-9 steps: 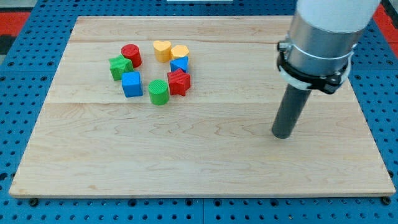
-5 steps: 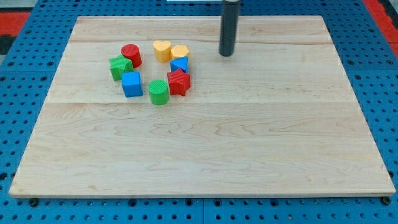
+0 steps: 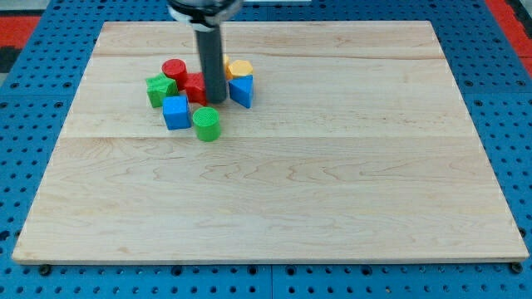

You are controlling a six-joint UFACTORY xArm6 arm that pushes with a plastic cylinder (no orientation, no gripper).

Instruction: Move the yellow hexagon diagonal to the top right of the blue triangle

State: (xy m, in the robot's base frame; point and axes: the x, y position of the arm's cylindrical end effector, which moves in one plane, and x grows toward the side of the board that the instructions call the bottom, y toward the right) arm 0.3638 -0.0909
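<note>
The yellow hexagon (image 3: 240, 68) sits at the right of a block cluster in the board's upper left. The blue triangle (image 3: 241, 90) lies just below it, touching it. My tip (image 3: 214, 101) stands inside the cluster, just left of the blue triangle and right of a red star (image 3: 194, 88), which the rod partly hides. The hexagon is up and to the right of my tip.
A red cylinder (image 3: 174, 70), a green star (image 3: 160, 88), a blue cube (image 3: 175, 111) and a green cylinder (image 3: 206, 123) make up the rest of the cluster. The rod covers the spot just left of the hexagon. The wooden board (image 3: 332, 183) lies on a blue pegboard.
My rod has swept left into the cluster. The red star has shifted left and the green cylinder slightly left. The yellow heart is now mostly hidden, being behind the rod.
</note>
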